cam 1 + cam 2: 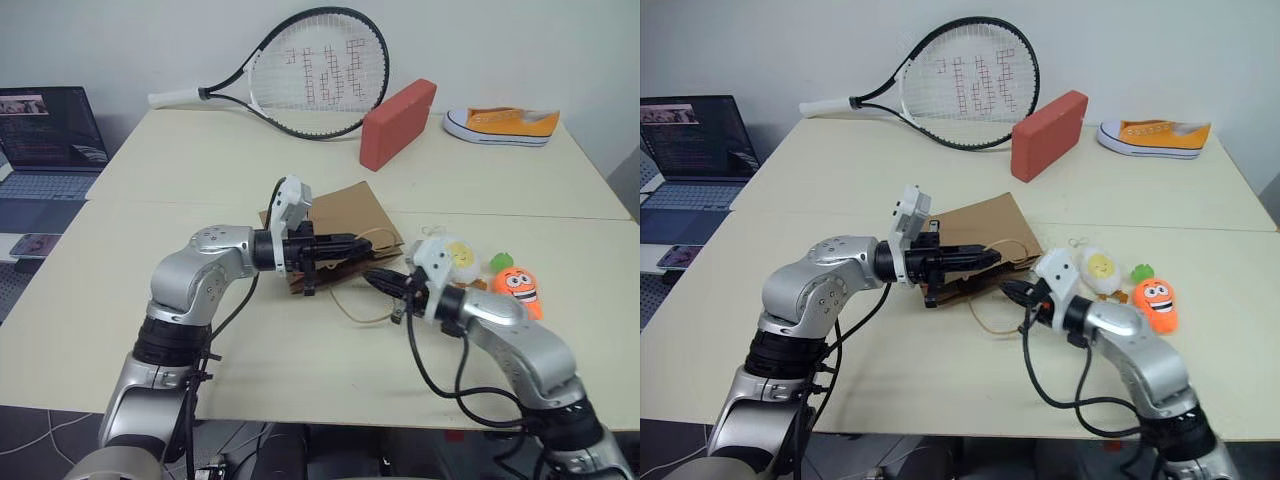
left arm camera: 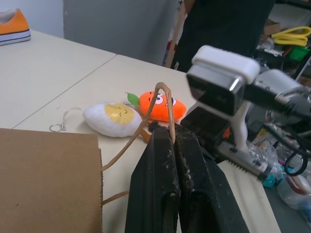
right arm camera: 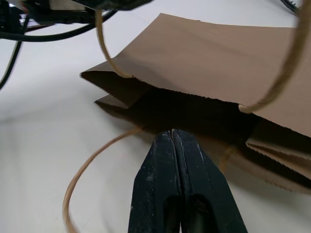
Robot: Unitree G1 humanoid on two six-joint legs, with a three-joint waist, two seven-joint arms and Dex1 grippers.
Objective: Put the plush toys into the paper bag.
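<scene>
Up close, the left gripper (image 2: 171, 138) has its two black fingers pressed tight together, and one tan loop handle (image 2: 163, 94) of the paper bag (image 1: 340, 225) is pinched between their tips, rising in an arch above them. From the head views that gripper points sideways across the table (image 1: 300, 350), level, with the handle drawn up off the flat bag.

The right gripper (image 3: 173, 135) is also closed, fingers flush against each other. Their tips sit right at the lower edge of the bag's open mouth (image 3: 194, 111); whether paper is actually caught between them cannot be told. The second handle (image 3: 92, 160) lies loose on the table just beside those fingers.

The bag lies on its side near the middle of the table, mouth toward the robot. Both plush toys rest on the table to the right of the bag, outside it: the white egg (image 1: 1100, 268) nearer the bag, and the orange carrot (image 1: 1156, 300) just beside the egg.

Farther back lie a red block (image 1: 398, 123), a tennis racket (image 1: 300, 72) and an orange sneaker (image 1: 502, 124). A laptop (image 1: 45, 140) sits off to the left.
</scene>
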